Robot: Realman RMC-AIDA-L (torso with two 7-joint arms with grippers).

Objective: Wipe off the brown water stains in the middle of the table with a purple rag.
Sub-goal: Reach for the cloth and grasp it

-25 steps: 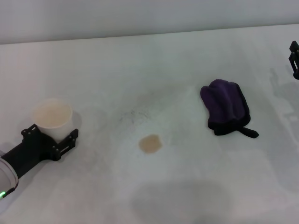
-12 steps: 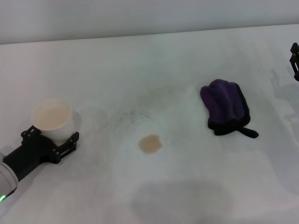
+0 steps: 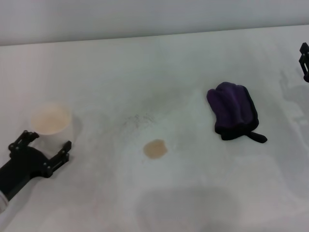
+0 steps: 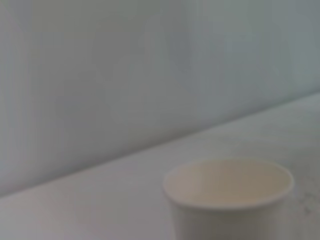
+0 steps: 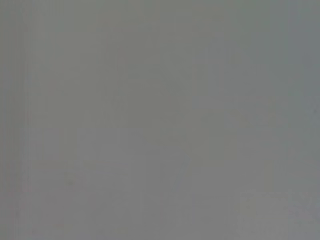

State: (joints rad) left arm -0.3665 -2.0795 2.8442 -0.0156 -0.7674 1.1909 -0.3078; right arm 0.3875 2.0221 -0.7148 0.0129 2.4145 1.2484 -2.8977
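The left gripper [image 3: 41,147] sits low at the near left of the table [image 3: 145,67], its two fingers spread wide and holding nothing. The white paper cup [image 3: 50,123] stands upright just beyond its fingertips, between the prongs' line and still touching them as far as I can tell. The brown water stains [image 3: 155,149], one small tan blotch, lie off to that gripper's right, well apart from it, near the middle of the tabletop. Farther right again is the purple rag [image 3: 233,111], bunched, with its black loop tab pointing toward the near right; nothing touches it. The right gripper [image 3: 304,62] shows only as a dark sliver at the far right edge, well beyond the rag, and I cannot tell how its fingers stand.

To my eye the wiping has not begun: the rag lies unheld and the stain is whole. The next move calls for a gripper, likely the right one as the nearer, to come over the rag, close on its bunched top, and carry it left to the blotch
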